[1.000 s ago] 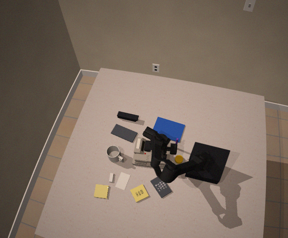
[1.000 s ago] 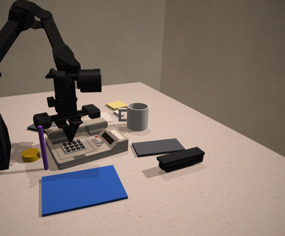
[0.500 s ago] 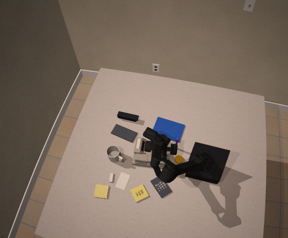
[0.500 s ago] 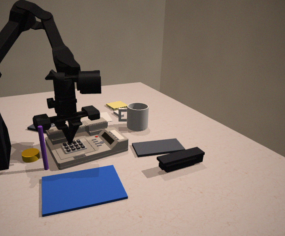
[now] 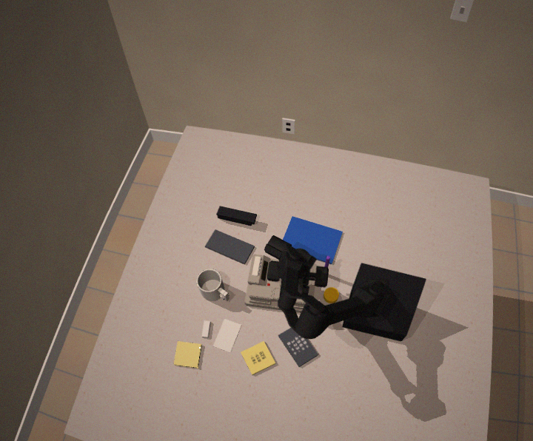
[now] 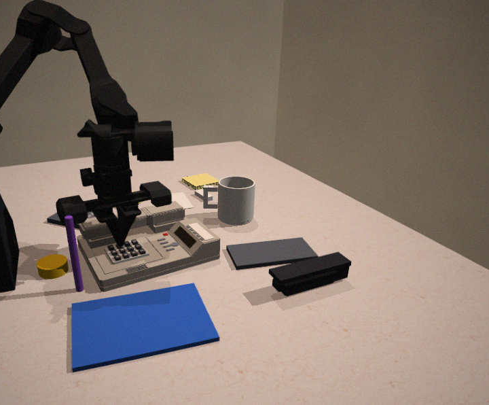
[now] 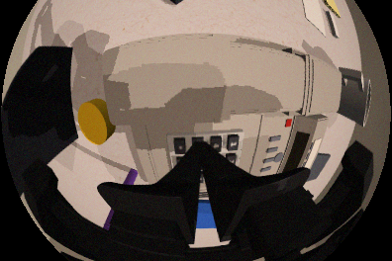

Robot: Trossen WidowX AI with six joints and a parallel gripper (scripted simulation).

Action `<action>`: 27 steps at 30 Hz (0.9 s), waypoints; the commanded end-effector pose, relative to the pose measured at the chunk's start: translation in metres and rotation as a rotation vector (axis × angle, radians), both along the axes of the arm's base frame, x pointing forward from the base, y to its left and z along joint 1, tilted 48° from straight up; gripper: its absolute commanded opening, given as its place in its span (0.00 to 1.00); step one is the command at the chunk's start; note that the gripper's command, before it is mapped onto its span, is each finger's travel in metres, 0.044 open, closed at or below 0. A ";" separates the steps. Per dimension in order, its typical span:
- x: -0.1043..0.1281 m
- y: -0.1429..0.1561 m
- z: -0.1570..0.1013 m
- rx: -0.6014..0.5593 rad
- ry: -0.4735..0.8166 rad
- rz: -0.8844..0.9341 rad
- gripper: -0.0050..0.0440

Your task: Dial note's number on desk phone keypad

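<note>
The beige desk phone (image 6: 149, 250) sits mid-table with its handset (image 6: 149, 215) in the cradle along the far side. It also shows in the overhead view (image 5: 263, 282) and the wrist view (image 7: 217, 96). My gripper (image 6: 119, 240) is shut and empty, pointing straight down, its tip on or just above a key in the back row of the dark keypad (image 6: 127, 251). In the wrist view the closed fingers (image 7: 204, 170) cover the near keys of the keypad (image 7: 208, 140).
A purple stick (image 6: 74, 253) stands upright left of the phone, beside a yellow puck (image 6: 52, 266). A blue pad (image 6: 140, 324), grey mug (image 6: 236, 199), grey slab (image 6: 271, 253), black box (image 6: 310, 272), dark calculator (image 5: 297, 346), plain yellow pad (image 5: 187, 354) and white paper (image 5: 226, 334) surround it.
</note>
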State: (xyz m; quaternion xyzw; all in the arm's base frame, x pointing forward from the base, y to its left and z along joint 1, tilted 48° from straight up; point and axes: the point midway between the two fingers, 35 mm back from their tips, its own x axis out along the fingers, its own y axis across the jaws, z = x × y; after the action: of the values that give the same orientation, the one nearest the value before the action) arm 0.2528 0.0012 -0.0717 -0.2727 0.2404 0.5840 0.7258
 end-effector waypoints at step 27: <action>-0.001 0.003 -0.002 0.005 0.006 0.001 0.00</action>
State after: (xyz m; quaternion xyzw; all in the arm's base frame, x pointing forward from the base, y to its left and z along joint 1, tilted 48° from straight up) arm 0.2530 0.0026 -0.0730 -0.2722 0.2408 0.5835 0.7262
